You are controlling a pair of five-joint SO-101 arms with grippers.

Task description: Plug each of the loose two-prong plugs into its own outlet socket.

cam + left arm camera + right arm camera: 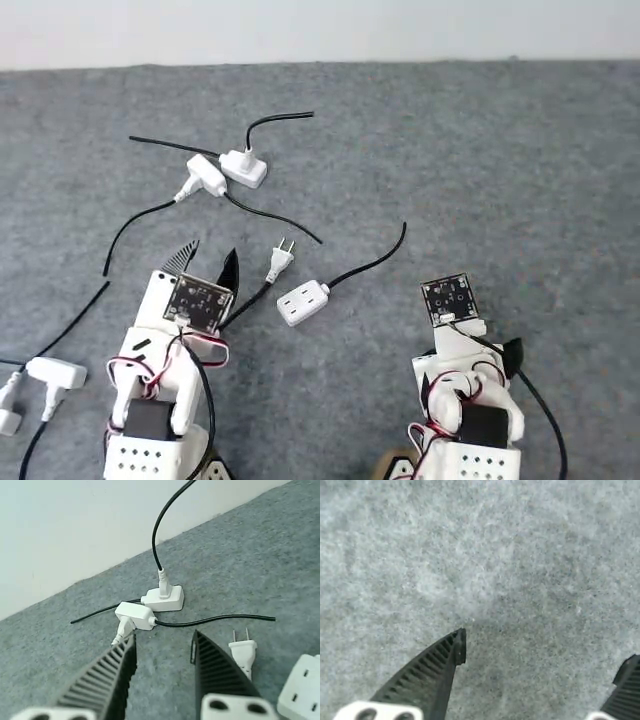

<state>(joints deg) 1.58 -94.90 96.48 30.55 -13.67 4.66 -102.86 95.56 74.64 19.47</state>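
1. Two end effectors are yours to watch, and both have their fingers spread apart with nothing between them. The left end effector (163,645) is raised over the grey surface (500,180) at the near left.
2. The right end effector (545,655) hangs over a bare patch of the surface at the near right.
3. Just beside your left end effector's fingers lies the loose plug (281,258). It is white and flat on the surface, with its two prongs pointing toward the far wall. Its black cord trails back under the left arm.
4. Near that plug, but not touching it, rests the free outlet socket (303,302). It lies between the two arms, closer to the left one. Its own black cord (375,262) curves away toward the far right.
5. Farther out, ahead of the left end effector, two white socket blocks lie side by side. The far block (167,597) and the near block (135,616) each have a plug seated in them.
6. At the left edge of the high view you see another white block (55,373) with a black cord.
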